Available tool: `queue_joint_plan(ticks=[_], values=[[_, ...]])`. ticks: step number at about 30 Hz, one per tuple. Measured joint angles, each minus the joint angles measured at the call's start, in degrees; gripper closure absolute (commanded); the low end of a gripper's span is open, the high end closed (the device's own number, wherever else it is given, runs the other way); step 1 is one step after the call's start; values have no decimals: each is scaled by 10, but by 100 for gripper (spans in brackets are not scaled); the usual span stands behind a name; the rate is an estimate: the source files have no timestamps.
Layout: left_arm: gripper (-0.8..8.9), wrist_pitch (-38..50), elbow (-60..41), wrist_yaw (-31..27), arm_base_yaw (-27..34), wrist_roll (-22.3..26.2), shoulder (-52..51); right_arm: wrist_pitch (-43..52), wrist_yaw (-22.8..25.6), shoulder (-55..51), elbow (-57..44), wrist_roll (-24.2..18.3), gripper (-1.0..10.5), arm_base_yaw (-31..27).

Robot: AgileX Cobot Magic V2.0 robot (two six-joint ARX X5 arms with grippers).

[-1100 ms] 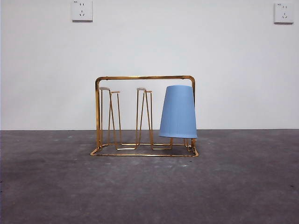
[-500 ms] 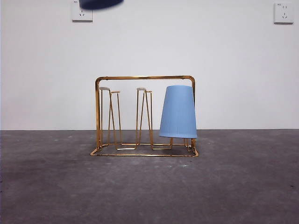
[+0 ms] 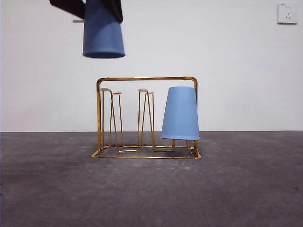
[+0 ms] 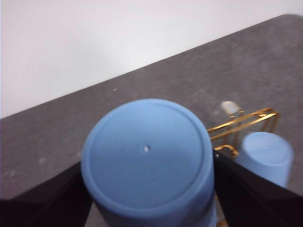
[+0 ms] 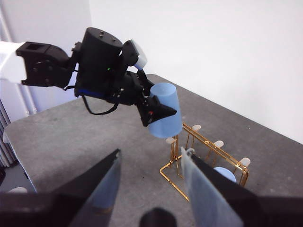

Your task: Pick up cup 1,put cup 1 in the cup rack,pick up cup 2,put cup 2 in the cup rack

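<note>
Holding cup 2 [image 3: 103,33] inverted in my left gripper [image 4: 147,189], jaws clamped across its sides, high above the cup rack [image 3: 147,118] where cup 1 [image 3: 180,113] already sits. Looks light, smooth, likely slippery; mid-wall grip suits it. Right gripper [image 5: 151,182] waits, jaws parted, empty.
</note>
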Motion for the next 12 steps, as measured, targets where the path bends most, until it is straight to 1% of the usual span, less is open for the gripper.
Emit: queue_joint_plan(ticks=[3, 7, 12], values=[[822, 16, 0, 3, 15, 0, 12, -2, 0, 0, 0, -1, 729, 0], [822, 22, 0, 33, 33, -1, 19, -2, 1, 0, 0, -5, 729, 0], [822, 38, -20, 43, 39, -9, 27, -1, 8, 0, 0, -11, 730, 0]])
